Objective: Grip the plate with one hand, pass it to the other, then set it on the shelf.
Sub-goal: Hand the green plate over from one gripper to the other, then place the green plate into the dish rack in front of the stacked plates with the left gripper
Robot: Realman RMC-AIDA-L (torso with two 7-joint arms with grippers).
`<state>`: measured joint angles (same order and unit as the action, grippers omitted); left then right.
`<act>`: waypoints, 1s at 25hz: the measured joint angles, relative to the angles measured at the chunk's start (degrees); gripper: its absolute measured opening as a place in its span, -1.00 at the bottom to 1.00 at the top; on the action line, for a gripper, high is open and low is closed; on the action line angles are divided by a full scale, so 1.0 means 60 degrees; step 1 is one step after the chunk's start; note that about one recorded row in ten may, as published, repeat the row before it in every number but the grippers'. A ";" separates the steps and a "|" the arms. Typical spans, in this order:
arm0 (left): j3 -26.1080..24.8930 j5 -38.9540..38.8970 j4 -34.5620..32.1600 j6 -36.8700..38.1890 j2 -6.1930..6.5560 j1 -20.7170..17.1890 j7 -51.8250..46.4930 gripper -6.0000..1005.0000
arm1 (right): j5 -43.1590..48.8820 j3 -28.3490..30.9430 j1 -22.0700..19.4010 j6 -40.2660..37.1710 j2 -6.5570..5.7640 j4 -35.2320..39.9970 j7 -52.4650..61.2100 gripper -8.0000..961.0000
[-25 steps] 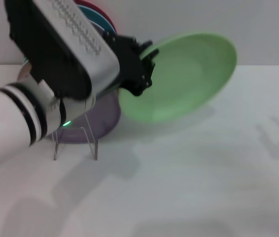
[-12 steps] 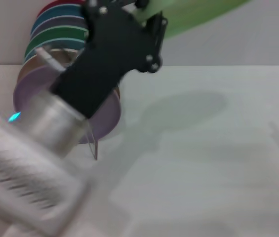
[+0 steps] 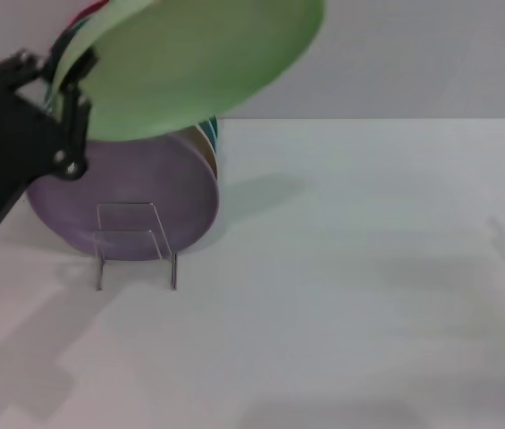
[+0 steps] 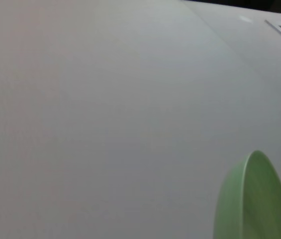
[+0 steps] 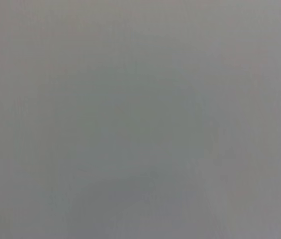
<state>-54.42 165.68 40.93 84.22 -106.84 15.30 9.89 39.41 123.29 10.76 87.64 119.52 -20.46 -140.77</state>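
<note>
The pale mint-green plate (image 3: pixel 194 63) hangs tilted in the air above the rack, held by its left rim. My left gripper (image 3: pixel 66 94), black, is shut on that rim at the far left of the head view. The plate's edge also shows in the left wrist view (image 4: pixel 254 199). The metal wire shelf (image 3: pixel 134 246) stands below it on the table, with a lilac purple plate (image 3: pixel 127 197) at its front and other coloured plates behind. My right gripper is out of view; the right wrist view shows only plain grey.
The white table (image 3: pixel 368 295) stretches open to the right and front of the rack. A grey wall (image 3: pixel 431 54) runs behind. Edges of teal and red plates (image 3: pixel 209 134) peek from behind the lilac one.
My left arm has swung left and drawn back, carrying the mint-green plate from the right of the rack to above it. The plate now covers the stacked plates' tops.
</note>
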 joint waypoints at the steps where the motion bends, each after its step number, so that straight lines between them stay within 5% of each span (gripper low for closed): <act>1: 0.0000 -0.0005 -0.0760 0.0460 -0.0001 0.0266 -0.0181 -0.82 | 0.0003 -0.0004 0.0000 -0.0013 0.0000 0.0011 0.0001 0.42; 2: 0.0000 -0.0005 -0.0760 0.0460 -0.0001 0.0266 -0.0181 -0.82 | 0.0003 -0.0015 -0.0001 -0.0034 0.0000 0.0018 0.0003 0.43; 3: 0.0045 0.0000 -0.2323 0.1550 -0.0045 0.0782 -0.0710 -0.82 | 0.0003 -0.0025 -0.0001 -0.0048 -0.0001 0.0019 0.0015 0.43; 6: -0.0028 -0.0004 -0.3814 0.2584 -0.0164 0.1100 -0.1430 -0.82 | -0.0014 -0.0054 -0.0009 -0.0067 0.0004 0.0067 0.0067 0.43; 25: 0.0506 -0.0011 -0.5856 0.2827 0.0016 0.1658 -0.1730 -0.82 | 0.0024 -0.0086 0.0092 0.0000 0.0019 0.0145 0.0105 0.43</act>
<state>-51.38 165.61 5.79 101.18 -106.74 25.25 -0.49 39.55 122.77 11.31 87.64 119.64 -19.59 -140.14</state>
